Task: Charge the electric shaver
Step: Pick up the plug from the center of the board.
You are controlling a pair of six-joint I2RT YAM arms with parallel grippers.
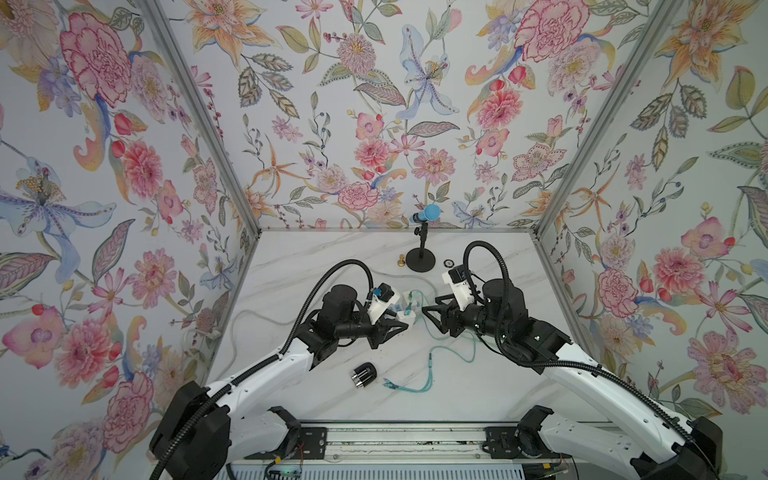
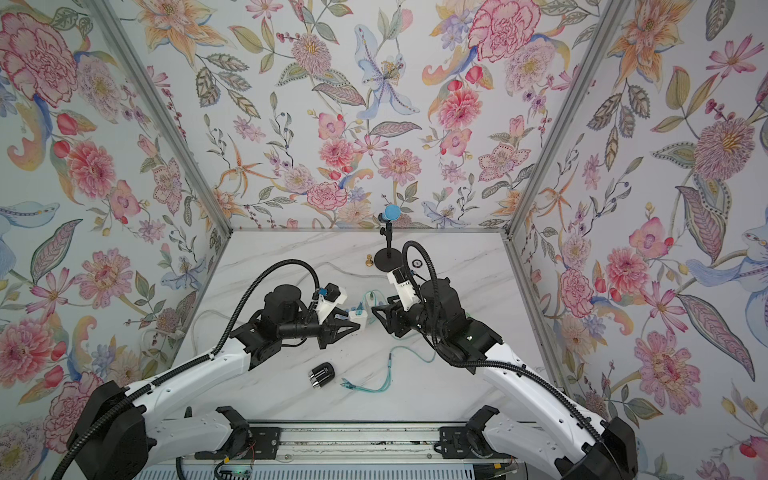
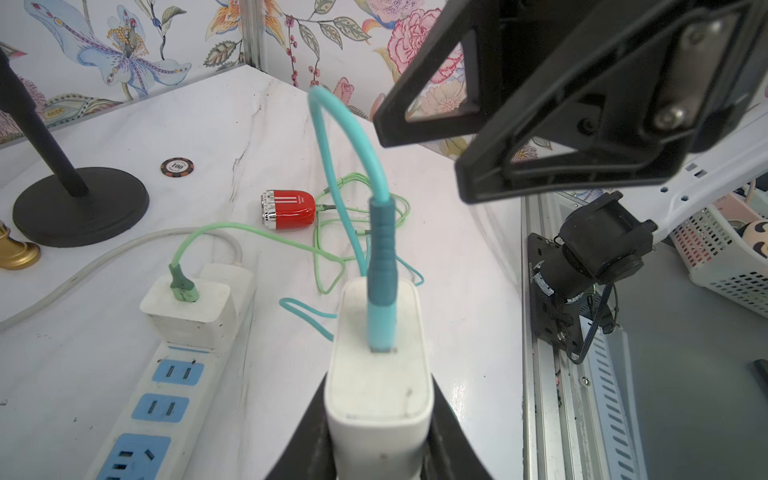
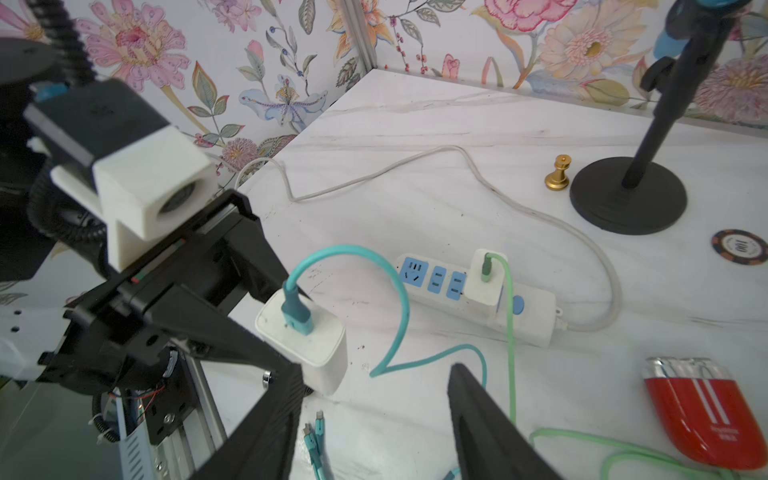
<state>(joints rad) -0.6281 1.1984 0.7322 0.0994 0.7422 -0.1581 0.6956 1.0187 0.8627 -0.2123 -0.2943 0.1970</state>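
L hand (image 4: 293, 328) clamps white adapter (image 4: 318, 347); R hand (image 4: 378, 370) open, tips facing it.

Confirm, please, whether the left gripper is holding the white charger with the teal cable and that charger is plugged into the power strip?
Not quite. The left gripper does hold the white charger with the teal cable, but that charger is not plugged into the power strip. The right wrist view shows it held apart from the strip.

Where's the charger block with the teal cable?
In the left wrist view, the charger block is gripped between the left fingers, beside the power strip.
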